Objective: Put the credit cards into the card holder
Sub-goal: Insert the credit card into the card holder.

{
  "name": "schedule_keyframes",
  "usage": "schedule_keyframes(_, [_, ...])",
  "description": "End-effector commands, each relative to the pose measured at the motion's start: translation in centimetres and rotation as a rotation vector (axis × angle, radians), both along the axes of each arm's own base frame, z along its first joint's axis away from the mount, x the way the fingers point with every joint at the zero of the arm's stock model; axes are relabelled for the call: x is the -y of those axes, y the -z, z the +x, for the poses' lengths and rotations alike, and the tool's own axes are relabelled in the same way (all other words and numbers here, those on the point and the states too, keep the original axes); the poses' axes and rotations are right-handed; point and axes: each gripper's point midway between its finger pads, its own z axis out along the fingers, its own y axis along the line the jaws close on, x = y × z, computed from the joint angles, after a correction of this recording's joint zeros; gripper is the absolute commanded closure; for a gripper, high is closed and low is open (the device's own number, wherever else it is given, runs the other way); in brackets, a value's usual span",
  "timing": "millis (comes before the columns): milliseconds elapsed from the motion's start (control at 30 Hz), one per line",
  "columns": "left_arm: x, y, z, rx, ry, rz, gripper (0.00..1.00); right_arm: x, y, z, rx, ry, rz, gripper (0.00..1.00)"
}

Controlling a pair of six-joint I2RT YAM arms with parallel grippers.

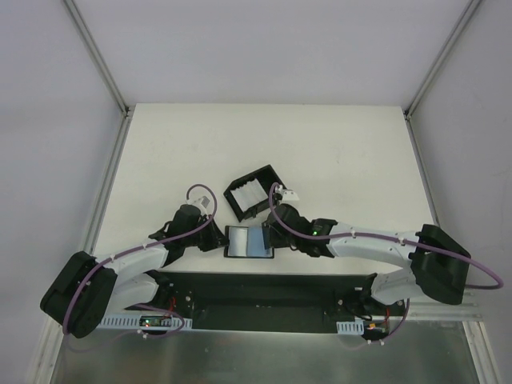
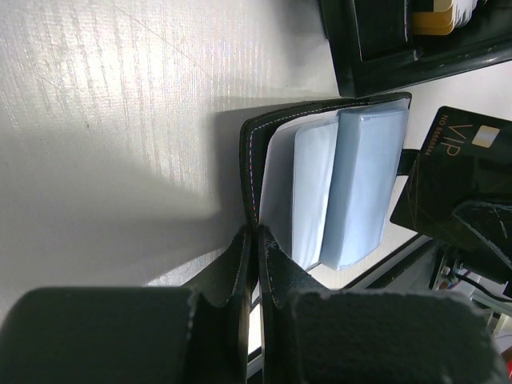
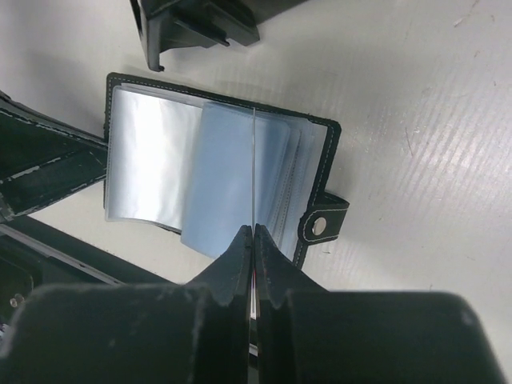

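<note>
1. A white table (image 1: 336, 152) fills the middle of the overhead view. Its top is matt, and the wrist views show a faint ribbed grain.
2. Plain pale grey walls (image 1: 264, 48) stand behind the table and on both its sides.
3. Silver metal rails (image 1: 96, 56) rise from the table's two far corners, and more rails line its left and right edges.
4. A black plate (image 1: 264, 296) lies along the table's near edge.
5. A brushed metal sheet (image 1: 264, 356) lies just nearer than that plate.
6. The light is even and diffuse, leaving soft grey shadows on the table.
</note>
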Motion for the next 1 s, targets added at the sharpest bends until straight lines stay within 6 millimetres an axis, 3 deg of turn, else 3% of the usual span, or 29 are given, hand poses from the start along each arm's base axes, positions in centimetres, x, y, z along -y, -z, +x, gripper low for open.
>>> schedule_keyframes(0, [-2.2,2.5,-1.3,-0.068,-0.022,0.114,1.0,0.7,0.4,0.2,-0.018,0.049,-0.022,1.0])
schedule_keyframes(233, [-2.0,2.3,-1.2,-0.063,-0.018,0.107,1.0,1.0,0.4,0.0,-0.025,0.052,-0.021,1.0])
schedule_keyframes(533, [-1.8,2.1,-1.3,-0.061,-0.011,0.094,1.0,1.5,2.1,-0.2,-0.068,0.075,-0.068,1.0])
schedule_keyframes(700, [-1.7,2.1,-1.3,-0.062,-0.008,0.086,1.0,0.0,2.5,-0.3,-0.097,0.052,-0.023,1.0])
schedule_keyframes(967, [-1.2,2.3,-1.5,-0.076,0.001,0.061,1.0,-2.7,0.5,0.1,-0.075,-0.016,0.07,1.0])
